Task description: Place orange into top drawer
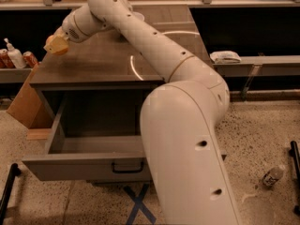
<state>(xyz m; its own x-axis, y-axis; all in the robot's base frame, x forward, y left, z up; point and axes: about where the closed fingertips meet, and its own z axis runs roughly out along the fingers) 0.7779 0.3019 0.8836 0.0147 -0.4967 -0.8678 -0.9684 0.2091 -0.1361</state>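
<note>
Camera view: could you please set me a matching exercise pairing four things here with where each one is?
Things:
1. hand
2. top drawer
3. plastic bottle
4. blue tape cross

Places:
A. on the floor, far right
B. pulled open below the countertop
C. above the countertop's left edge
D. on the floor, bottom centre

Pairs: 1-C, 2-B, 3-A, 4-D
</note>
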